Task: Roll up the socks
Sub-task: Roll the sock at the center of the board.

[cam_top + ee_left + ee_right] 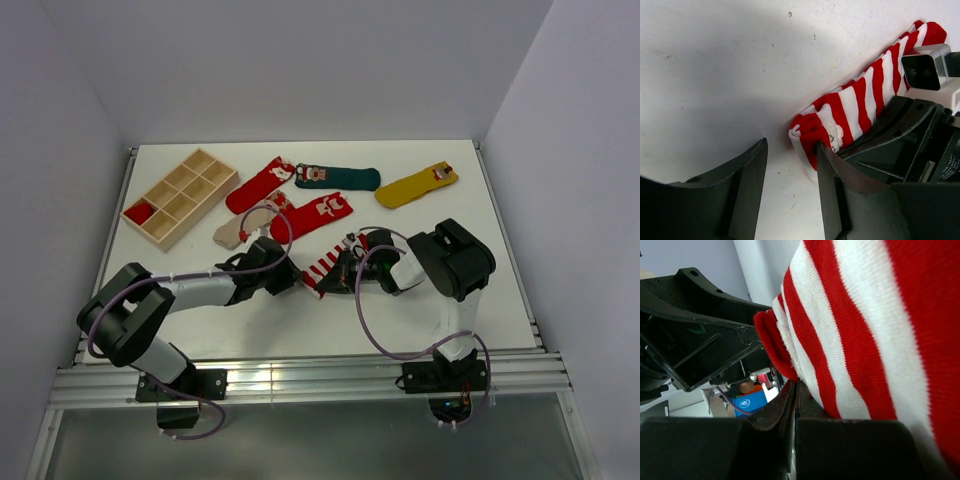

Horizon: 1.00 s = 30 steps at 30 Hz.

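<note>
Striped sock (860,100) against closed right pincer (793,392), left pincer (791,150) parted, label (951,169) illegible

White table (480,290) fills centre of frame, w/ pale grey walls (300,70) at left, top & right. Aluminium rail (320,380) along bottom edge; grey floor (330,440) below. Soft, even light.

beige sock (228,233): part hidden by left arm (190,292) | striped sock (865,330): part hidden by right arm
</note>
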Available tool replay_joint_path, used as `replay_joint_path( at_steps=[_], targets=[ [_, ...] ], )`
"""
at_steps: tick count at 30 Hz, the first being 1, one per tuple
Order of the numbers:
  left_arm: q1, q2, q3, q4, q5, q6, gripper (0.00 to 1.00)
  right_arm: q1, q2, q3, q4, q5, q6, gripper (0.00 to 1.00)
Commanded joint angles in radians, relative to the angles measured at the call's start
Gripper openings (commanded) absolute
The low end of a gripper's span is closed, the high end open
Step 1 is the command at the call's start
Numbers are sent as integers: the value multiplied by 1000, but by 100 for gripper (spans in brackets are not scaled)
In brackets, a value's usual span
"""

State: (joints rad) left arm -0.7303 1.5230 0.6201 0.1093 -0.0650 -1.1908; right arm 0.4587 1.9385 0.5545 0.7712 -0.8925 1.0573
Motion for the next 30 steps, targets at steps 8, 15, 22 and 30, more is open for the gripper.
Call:
replay_joint_path(
  at_steps=[8, 15, 22, 30],
  targets=[
    [-15, 92, 82, -40, 8, 3, 46, -20, 47, -24, -41, 72, -2, 0],
    [-27, 146, 139, -150, -13, 14, 30, -23, 30, -18, -82, 98, -22, 0],
    [-34, 198, 197, -235, -24, 56, 9, -20, -82, 1, -209, 165, -161, 3],
    [-34, 238, 360, -433, -48, 177, 0, 98, -380, 61, -558, 507, -537, 33]
  ],
)
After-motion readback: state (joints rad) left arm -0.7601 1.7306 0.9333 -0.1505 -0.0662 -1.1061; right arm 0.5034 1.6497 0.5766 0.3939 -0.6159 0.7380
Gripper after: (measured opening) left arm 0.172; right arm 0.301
